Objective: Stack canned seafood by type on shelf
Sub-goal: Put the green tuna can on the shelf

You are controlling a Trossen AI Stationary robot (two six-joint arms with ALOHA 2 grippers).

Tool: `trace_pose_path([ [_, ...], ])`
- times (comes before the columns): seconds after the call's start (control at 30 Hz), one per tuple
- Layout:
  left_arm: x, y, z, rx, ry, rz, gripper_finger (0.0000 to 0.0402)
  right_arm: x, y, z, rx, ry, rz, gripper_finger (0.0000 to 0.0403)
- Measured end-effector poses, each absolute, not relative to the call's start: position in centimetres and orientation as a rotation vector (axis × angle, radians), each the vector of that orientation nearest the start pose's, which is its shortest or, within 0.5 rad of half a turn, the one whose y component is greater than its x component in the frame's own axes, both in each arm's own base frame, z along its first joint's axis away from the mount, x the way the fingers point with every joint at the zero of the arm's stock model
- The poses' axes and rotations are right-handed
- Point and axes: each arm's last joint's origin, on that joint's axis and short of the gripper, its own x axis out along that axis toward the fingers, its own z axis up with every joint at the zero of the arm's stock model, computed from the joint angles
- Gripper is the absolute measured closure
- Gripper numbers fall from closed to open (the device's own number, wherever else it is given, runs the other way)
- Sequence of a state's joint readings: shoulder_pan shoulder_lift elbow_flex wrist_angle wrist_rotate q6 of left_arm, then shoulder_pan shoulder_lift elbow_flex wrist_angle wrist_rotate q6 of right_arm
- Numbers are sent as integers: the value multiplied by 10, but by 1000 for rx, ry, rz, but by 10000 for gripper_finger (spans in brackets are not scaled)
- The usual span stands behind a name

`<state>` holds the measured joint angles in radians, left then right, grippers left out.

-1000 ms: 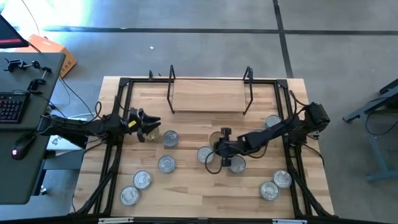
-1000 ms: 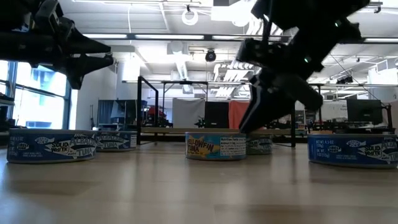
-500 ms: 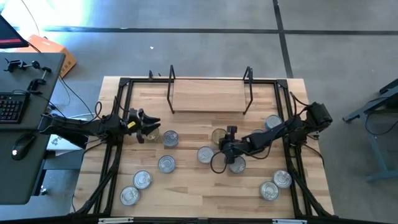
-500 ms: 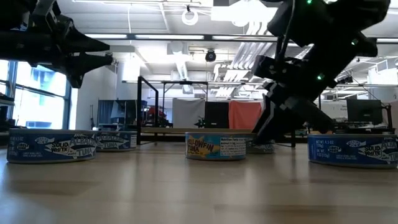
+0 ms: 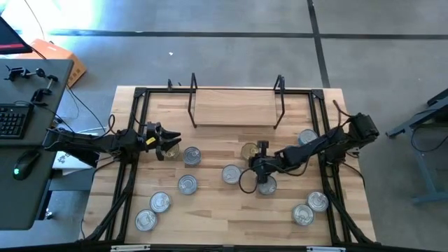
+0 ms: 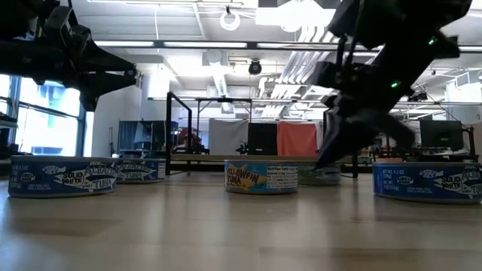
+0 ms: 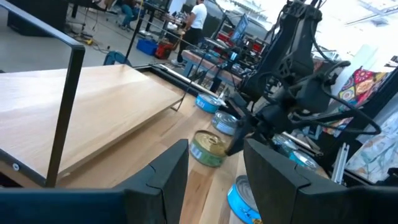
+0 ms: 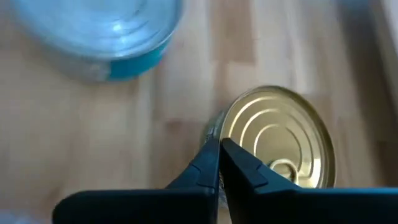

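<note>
Several canned seafood tins with silver lids lie about the table, such as one point(image 5: 192, 155) by my left gripper and one point(image 5: 231, 173) in the middle. A gold-topped tin point(image 5: 248, 151) point(image 8: 280, 146) lies in front of the shelf point(image 5: 234, 108), whose light board carries nothing. My right gripper point(image 5: 260, 150) point(image 8: 219, 152) is shut, its tips against that gold tin's rim, holding nothing. At the table's left, above the wood, my left gripper point(image 5: 171, 144) is open, and its fingers point(image 7: 165, 180) have nothing between them.
More tins sit at the front left point(image 5: 145, 220), the front right point(image 5: 302, 214) and the right edge point(image 5: 306, 138). A black frame point(image 5: 140, 94) runs round the table. A desk with a keyboard point(image 5: 10, 119) stands beyond the left side.
My right gripper has closed its fingers and shifted a little right, ending at the gold-topped tin. The left arm has stayed still.
</note>
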<state>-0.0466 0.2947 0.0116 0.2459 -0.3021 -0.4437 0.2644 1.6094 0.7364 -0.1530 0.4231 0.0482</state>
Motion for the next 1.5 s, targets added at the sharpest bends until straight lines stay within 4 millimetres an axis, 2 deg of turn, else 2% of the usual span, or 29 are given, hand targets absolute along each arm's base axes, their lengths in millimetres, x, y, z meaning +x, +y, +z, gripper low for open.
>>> trace_pose_path([
  [0.2, 115, 3, 165, -433, -8, 262, 255, 270, 66, 163, -293, 873, -180, 402],
  [0.47, 116, 3, 163, -439, 5, 266, 255, 270, 68, 165, -318, 837, -260, 402],
  [0.77, 116, 3, 163, -438, 9, 267, 255, 272, 65, 165, -233, 851, -207, 400],
  [0.83, 116, 3, 163, -438, 9, 267, 255, 273, 60, 165, -205, 865, -173, 384],
  [0.93, 116, 3, 163, -437, 10, 266, 255, 276, 52, 163, -154, 876, -145, 339],
  [1.03, 116, 3, 163, -436, 11, 267, 255, 275, 48, 155, -224, 907, -119, 294],
  [1.13, 117, 3, 162, -435, 21, 270, 255, 275, 49, 144, -299, 933, -79, 278],
  [1.27, 117, 3, 160, -432, 33, 273, 255, 281, 50, 128, -340, 938, -105, 299],
  [1.5, 119, 3, 158, -437, 51, 277, 255, 287, 46, 106, -414, 980, -239, 393],
])
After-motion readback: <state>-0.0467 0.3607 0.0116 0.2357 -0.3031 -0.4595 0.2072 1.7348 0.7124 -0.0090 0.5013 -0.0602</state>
